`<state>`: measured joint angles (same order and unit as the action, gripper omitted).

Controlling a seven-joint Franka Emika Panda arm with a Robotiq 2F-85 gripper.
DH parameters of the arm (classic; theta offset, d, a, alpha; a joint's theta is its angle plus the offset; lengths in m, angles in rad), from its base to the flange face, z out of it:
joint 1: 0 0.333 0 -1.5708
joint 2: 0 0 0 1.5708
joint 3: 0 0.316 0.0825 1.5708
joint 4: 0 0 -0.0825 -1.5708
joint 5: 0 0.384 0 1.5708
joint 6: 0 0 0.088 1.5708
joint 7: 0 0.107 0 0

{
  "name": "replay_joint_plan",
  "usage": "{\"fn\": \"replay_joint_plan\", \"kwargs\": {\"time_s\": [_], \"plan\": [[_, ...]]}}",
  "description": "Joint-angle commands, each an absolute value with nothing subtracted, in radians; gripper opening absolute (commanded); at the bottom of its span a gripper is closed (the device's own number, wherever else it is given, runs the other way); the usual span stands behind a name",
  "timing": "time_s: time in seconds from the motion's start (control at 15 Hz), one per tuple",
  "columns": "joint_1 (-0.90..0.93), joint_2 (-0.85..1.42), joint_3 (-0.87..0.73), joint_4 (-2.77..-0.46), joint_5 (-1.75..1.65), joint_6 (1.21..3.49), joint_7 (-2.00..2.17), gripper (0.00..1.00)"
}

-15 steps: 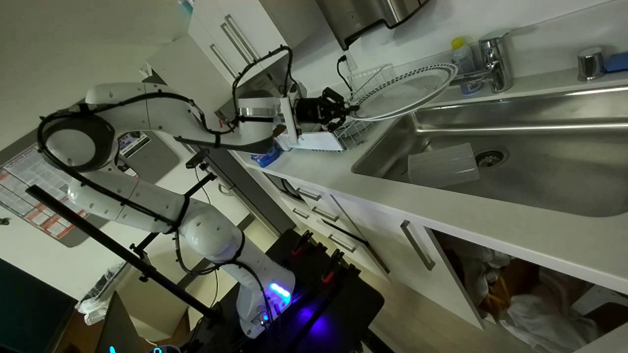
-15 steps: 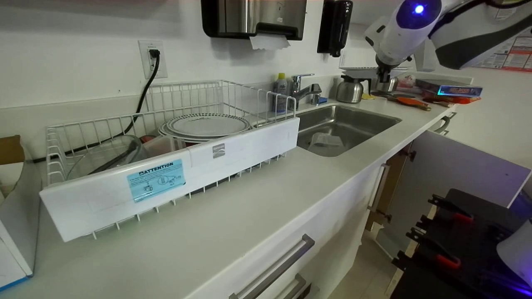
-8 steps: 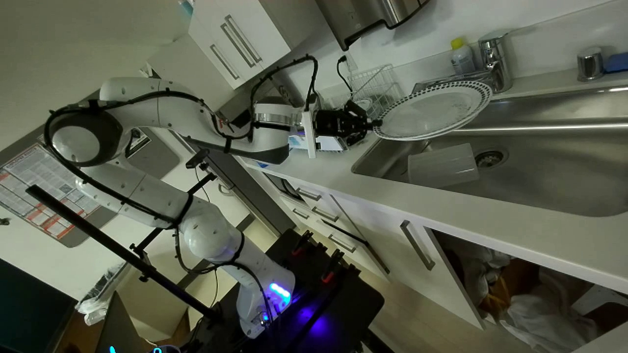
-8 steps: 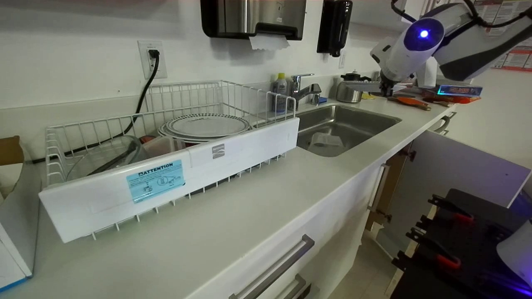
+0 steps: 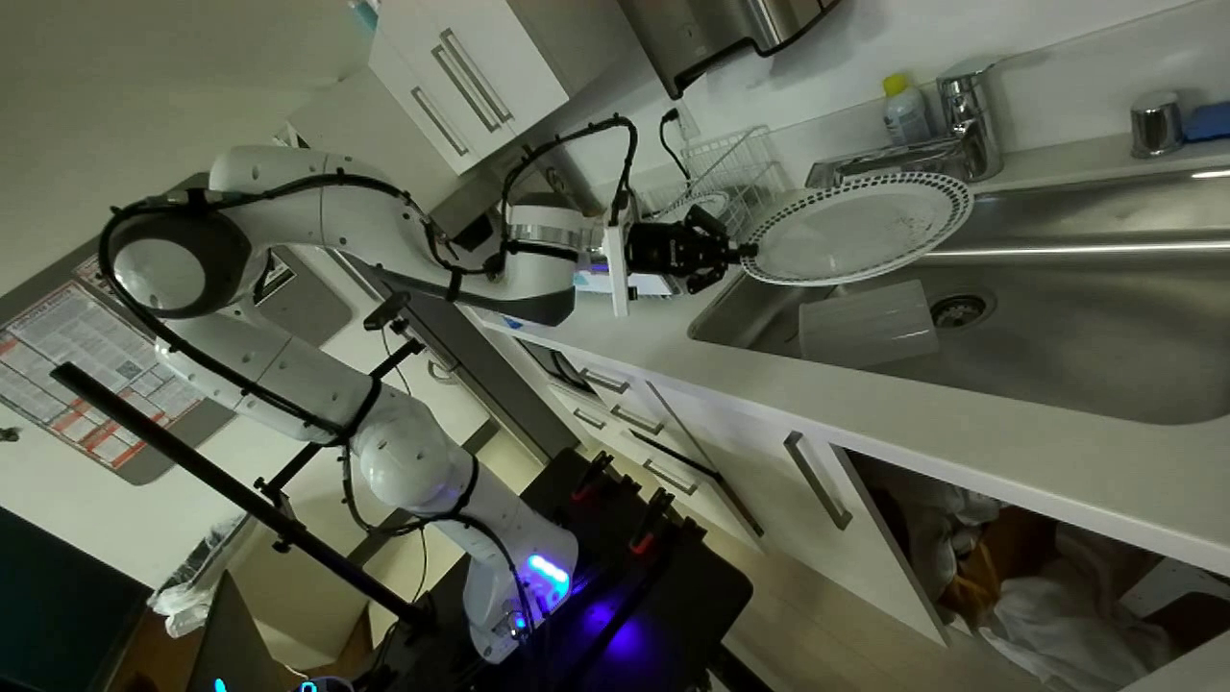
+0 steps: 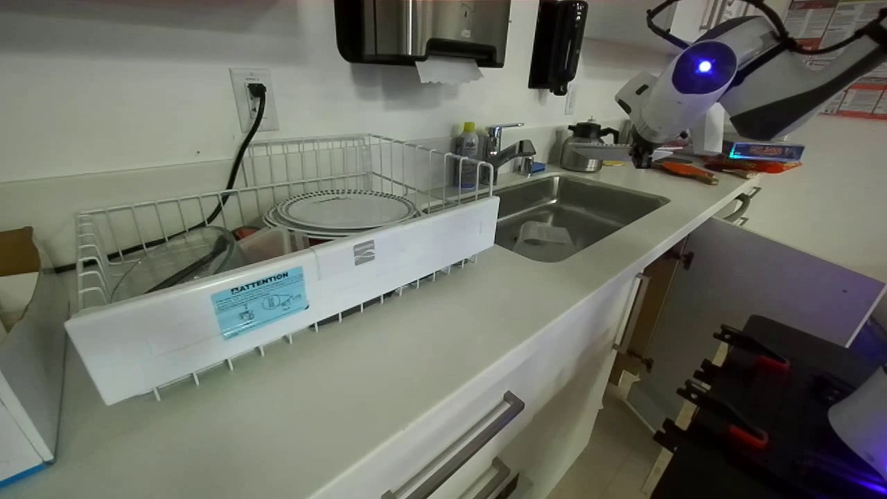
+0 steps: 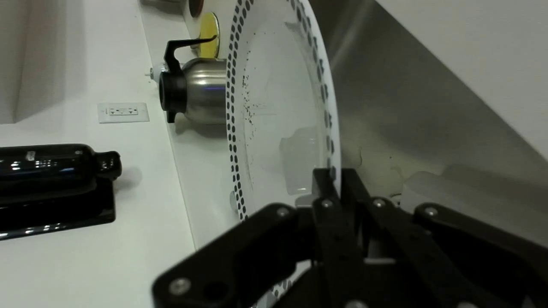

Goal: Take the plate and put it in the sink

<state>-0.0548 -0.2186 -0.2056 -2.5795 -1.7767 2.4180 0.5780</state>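
The plate [image 5: 858, 231] is round and white with a dark dotted rim, and small specks show on its face. My gripper [image 5: 745, 252] is shut on the plate's near rim and holds it out flat in the air, slightly tilted. In the wrist view the rim of the plate [image 7: 278, 107] lies between the two fingertips [image 7: 340, 184]. The plate also shows nearly edge-on [image 6: 599, 150] beside the gripper [image 6: 641, 163] in an exterior view. The steel sink [image 5: 1086, 327] lies lower, and the plate overlaps its back left part in the other exterior view. The sink [image 6: 589, 208] also shows in an exterior view.
A chrome tap [image 5: 975, 130] stands behind the plate, with a yellow-capped bottle [image 5: 905, 113] beside it. A clear plastic container [image 5: 865, 327] lies in the sink. A white dish rack [image 6: 291, 277] holds more plates. A steel jug [image 7: 205, 90] stands on the counter. A cabinet door [image 6: 769, 284] hangs open.
The arm has carried the plate away from the dish rack toward the sink and lowered it. The movement is smaller in the last half second. The grip on the rim stays the same.
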Motion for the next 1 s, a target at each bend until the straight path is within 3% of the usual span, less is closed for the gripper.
{"fn": "replay_joint_plan", "kwargs": {"time_s": [0.0,0.93], "plan": [[-0.07,-0.169,-0.194,-2.551,-1.79,2.405,0.603,0.02],[-0.179,0.113,-0.203,-2.351,-2.021,2.508,0.753,0.02]]}}
